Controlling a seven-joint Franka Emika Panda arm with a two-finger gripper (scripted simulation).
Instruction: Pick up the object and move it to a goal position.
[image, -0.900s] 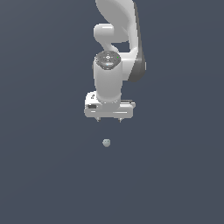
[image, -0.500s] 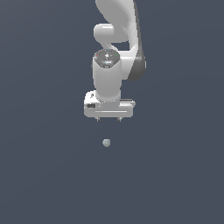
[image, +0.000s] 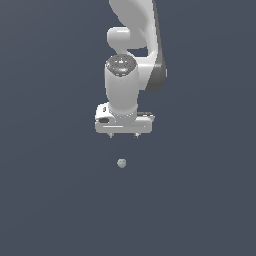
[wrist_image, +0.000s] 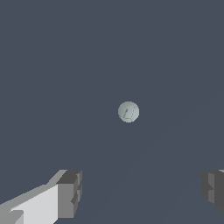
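Sphere spot: the little pale grey-blue sphere (image: 121, 163) sits on the flat dark grey ground (image: 50, 200), just out past the gripper (image: 123, 135) in the exterior view, clear of it and roughly lined up with the gap between the fingers.
Wrist cam: sphere (wrist_image: 128, 112) shows ahead of the fingertips (wrist_image: 70, 194), about midway between the two, touching neither.
Gripper: spread wide, holding nothing at all.
Orientation: it's a ball, so no long axis and no pointing direction to speak of; there's a faint mark on its face, too small to read.
Surroundings: only the white arm (image: 131, 55) above the gripper.
Blockers: none visible between fingers and sphere.
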